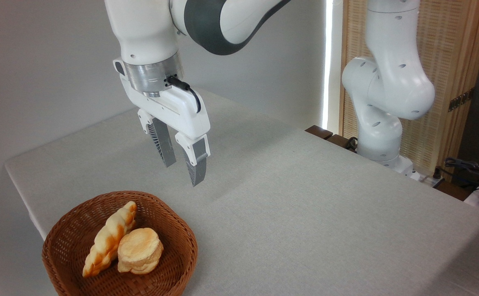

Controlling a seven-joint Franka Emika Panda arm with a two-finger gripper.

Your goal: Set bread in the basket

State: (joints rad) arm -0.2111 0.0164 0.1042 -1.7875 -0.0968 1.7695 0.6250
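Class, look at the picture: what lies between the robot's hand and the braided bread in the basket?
Nothing. In the camera view, the open hand hangs above the bread, with only air and the basket rim between.

Grey-clothed table point(305, 213) w/ wicker basket point(69, 238) on it.

No legible text, labels or numbers anywhere

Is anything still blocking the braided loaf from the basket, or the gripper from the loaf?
Nothing visible does. The braided loaf already lies inside the basket, beside a round bun. The gripper hangs open and empty above the basket's far rim, with only air between it and the loaf.
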